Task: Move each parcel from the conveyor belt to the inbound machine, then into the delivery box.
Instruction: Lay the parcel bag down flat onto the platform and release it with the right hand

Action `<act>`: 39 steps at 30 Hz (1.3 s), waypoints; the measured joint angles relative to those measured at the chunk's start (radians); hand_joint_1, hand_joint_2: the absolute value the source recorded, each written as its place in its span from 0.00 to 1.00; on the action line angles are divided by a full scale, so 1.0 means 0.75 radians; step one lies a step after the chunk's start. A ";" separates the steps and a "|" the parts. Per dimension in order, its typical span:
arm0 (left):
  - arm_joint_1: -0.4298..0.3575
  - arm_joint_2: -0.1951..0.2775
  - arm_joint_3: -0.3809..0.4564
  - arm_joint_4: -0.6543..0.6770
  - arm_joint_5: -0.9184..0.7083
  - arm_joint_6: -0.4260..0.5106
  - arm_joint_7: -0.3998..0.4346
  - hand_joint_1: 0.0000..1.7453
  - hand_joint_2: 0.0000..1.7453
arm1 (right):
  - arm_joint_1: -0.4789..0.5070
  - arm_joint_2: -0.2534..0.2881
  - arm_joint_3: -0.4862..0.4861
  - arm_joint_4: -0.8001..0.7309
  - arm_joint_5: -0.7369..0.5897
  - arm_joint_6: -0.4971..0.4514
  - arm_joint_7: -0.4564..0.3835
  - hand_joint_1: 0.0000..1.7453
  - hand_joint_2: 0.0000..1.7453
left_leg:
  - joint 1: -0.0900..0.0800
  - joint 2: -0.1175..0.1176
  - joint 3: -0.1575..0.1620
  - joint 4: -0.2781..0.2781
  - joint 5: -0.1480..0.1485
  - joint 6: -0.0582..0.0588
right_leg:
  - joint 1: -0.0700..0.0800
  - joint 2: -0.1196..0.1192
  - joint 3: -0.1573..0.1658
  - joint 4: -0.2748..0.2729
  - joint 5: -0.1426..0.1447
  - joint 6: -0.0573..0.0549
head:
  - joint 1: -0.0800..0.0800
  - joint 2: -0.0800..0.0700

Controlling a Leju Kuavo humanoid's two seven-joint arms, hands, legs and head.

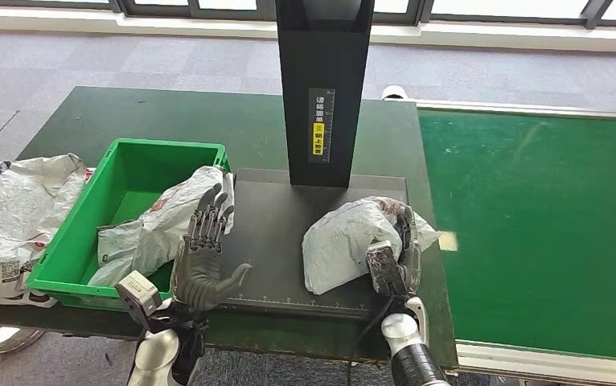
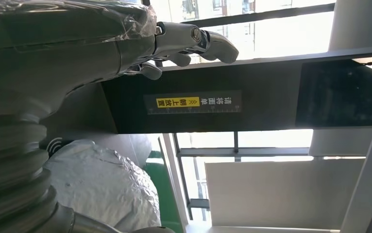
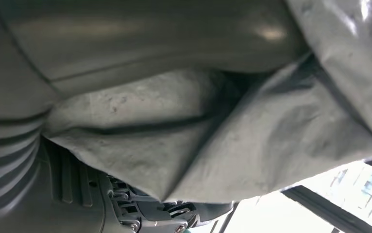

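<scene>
We observe a white parcel (image 1: 349, 241) lying on the dark platform (image 1: 277, 233) of the inbound machine, toward the platform's right edge and near its front edge, just in front of the machine's black upright column (image 1: 323, 88). Our right hand (image 1: 393, 249) is opening against the parcel's right side; in the right wrist view the crumpled wrapping (image 3: 232, 145) presses directly against the hand, but we read this hand as releasing the parcel. Our left hand (image 1: 206, 253) hovers over the platform's left edge, palm up, fingers spread and holding nothing; the left wrist view shows its fingers (image 2: 198, 41) extended in front of the column's yellow label (image 2: 194, 103). Just beside that hand, a second white parcel (image 1: 156, 229) rests in the green delivery box (image 1: 71, 249), draped over the box's right rim. The box stands on the dark green desk (image 1: 96, 121), at its left front corner. More white parcels (image 1: 15, 217) lie heaped on the desk's left edge beside the box. To the right of the desk runs the green conveyor belt (image 1: 538, 225). Behind the desk we see grey carpet (image 1: 63, 60) and, along the far wall, window frames.
</scene>
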 joint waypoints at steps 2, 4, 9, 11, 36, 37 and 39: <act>0.000 0.000 0.000 0.000 -0.002 0.014 0.000 0.00 1.00 | 0.025 -0.020 0.064 -0.052 -0.109 -0.039 0.000 0.00 0.00 | 0.000 0.000 -0.001 0.000 0.000 0.000 | 0.000 0.000 0.000 0.000 0.000 0.000 | 0.000 0.000; 0.000 0.000 -0.001 0.000 -0.003 0.028 0.000 0.00 1.00 | 0.053 -0.041 0.126 -0.122 -0.179 -0.101 -0.001 0.00 0.00 | 0.000 0.000 -0.001 0.000 0.000 0.000 | 0.000 0.000 -0.001 0.000 0.000 0.000 | 0.000 0.000; 0.000 0.001 -0.006 -0.001 -0.023 0.071 0.000 0.00 1.00 | 0.120 -0.088 0.243 -0.313 -0.235 -0.263 -0.001 0.00 0.00 | 0.000 0.000 -0.002 0.000 0.000 0.000 | 0.000 -0.001 -0.002 0.000 0.000 0.000 | 0.000 0.000; -0.001 0.001 -0.007 -0.001 -0.026 0.079 0.000 0.00 1.00 | 0.141 -0.102 0.280 -0.374 -0.238 -0.280 -0.002 0.00 0.00 | 0.000 0.000 -0.002 0.000 0.000 0.000 | 0.000 -0.001 -0.002 0.000 0.000 0.000 | 0.000 0.000; -0.111 0.029 -0.288 0.162 -0.321 0.588 -0.001 0.00 1.00 | 0.386 -0.021 0.199 -1.205 0.241 -0.353 0.000 0.00 1.00 | 0.000 -0.006 -0.005 0.000 0.000 0.000 | -0.001 -0.005 -0.003 0.000 0.000 0.001 | -0.001 0.000; -0.140 0.027 -0.315 0.207 -0.350 0.615 -0.001 0.00 1.00 | 0.393 -0.019 0.193 -1.248 0.248 -0.353 0.001 0.00 1.00 | -0.001 -0.006 -0.005 0.001 0.000 0.000 | -0.001 -0.006 -0.003 0.000 0.000 0.001 | -0.001 0.000; -0.212 0.018 -0.360 0.324 -0.409 0.671 -0.001 0.00 1.00 | 0.403 -0.017 0.185 -1.325 0.252 -0.353 0.001 0.00 1.00 | -0.001 -0.006 -0.005 0.001 0.000 0.001 | -0.002 -0.007 -0.002 0.000 0.000 0.001 | -0.001 0.000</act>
